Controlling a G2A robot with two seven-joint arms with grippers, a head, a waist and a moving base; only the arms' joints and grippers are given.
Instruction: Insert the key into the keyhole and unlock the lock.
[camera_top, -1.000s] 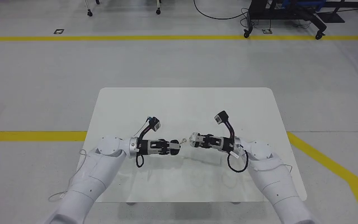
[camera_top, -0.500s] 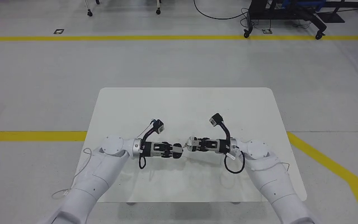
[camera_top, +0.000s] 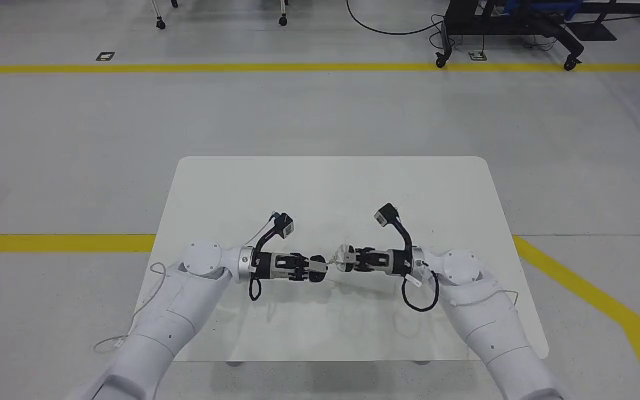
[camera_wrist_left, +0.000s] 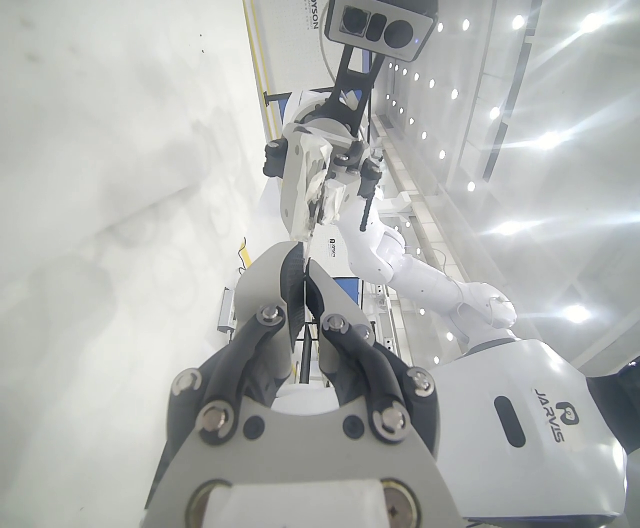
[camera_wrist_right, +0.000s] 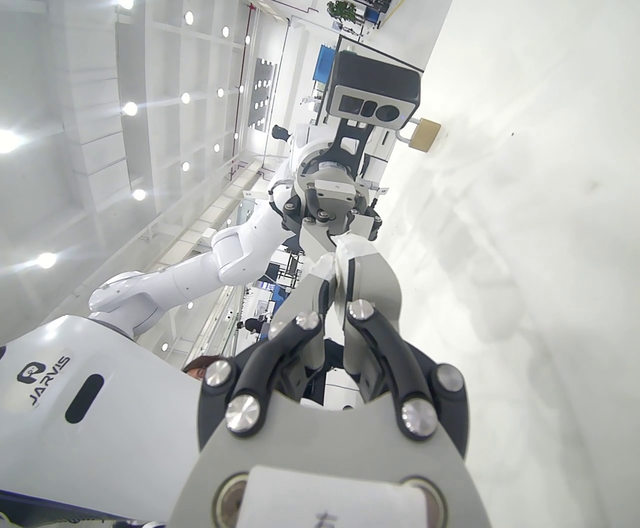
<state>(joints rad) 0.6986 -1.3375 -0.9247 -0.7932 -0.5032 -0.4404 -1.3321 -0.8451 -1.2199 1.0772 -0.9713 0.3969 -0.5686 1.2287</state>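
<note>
Above the table (camera_top: 400, 190), left pincer (camera_wrist_left: 303, 260) and right pincer (camera_wrist_right: 334, 265) meet tip to tip, both clamped on the key (camera_wrist_left: 309, 239).

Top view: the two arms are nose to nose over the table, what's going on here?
Both arms hold their grippers tip to tip above the middle of the white table. The left gripper and the right gripper are each shut on a thin metal piece, apparently the key, that bridges them, which looks like a handover. The padlock lies on the table beyond the left wrist, apart from both grippers, so the key is not yet in it.
</note>
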